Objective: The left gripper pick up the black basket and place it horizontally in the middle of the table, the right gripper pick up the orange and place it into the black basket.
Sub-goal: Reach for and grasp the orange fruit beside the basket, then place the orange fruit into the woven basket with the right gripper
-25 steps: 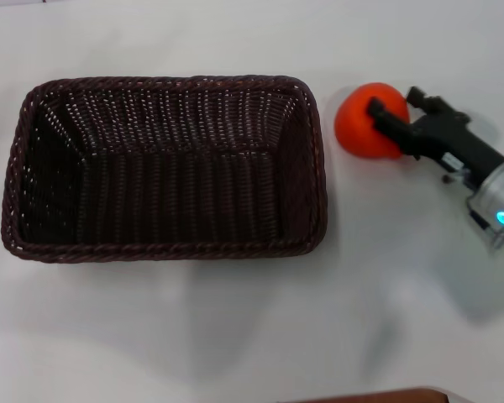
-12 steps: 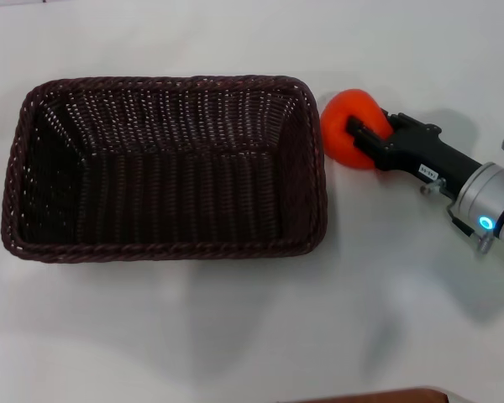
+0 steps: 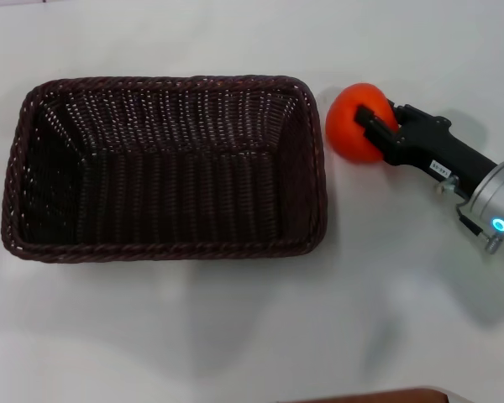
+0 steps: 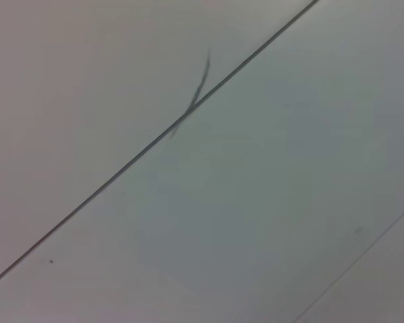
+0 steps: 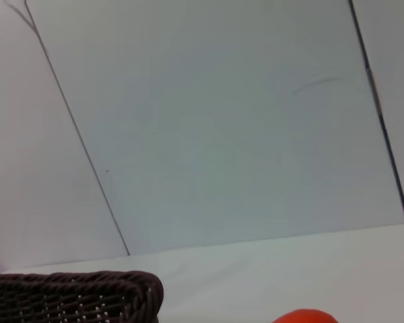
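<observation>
The black basket (image 3: 164,168) lies lengthwise on the white table (image 3: 235,336), open side up and empty. Its corner also shows in the right wrist view (image 5: 87,296). My right gripper (image 3: 372,119) is shut on the orange (image 3: 351,126) and holds it just beyond the basket's right rim, level with its far end. One black finger (image 3: 371,117) lies across the fruit. The top of the orange shows in the right wrist view (image 5: 306,316). The left gripper is out of view; the left wrist view shows only pale panels.
A brown edge (image 3: 378,396) shows at the bottom of the head view. White table surface lies in front of the basket and to its right, under my right arm (image 3: 487,201).
My right gripper pushed the orange left toward the basket's right rim, then eased slightly back to the right. The basket has not moved.
</observation>
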Motion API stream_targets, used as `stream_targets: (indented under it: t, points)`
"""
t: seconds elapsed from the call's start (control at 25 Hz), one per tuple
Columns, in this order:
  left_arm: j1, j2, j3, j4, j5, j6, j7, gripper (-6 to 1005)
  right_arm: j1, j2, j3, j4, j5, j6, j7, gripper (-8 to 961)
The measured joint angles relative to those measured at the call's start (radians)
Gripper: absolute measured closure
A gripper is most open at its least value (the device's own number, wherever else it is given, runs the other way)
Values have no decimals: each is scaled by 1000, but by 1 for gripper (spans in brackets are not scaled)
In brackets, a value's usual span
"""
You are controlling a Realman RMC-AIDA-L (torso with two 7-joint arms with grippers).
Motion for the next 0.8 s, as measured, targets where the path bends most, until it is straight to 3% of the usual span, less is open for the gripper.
stream_targets:
  t: [0.36,0.6,0.8]
  points:
    - [3,0,-2,0,-4,-9,0,124,-20,-14,49,2,0,97,25,601]
    - [6,1,-10,0,-14,-9,32,124,-80,-37,102,67,-1,333,51,651]
    - [16,2,-19,30,-40,-7,90,123,-115,-37,78,209,-79,470,64,721]
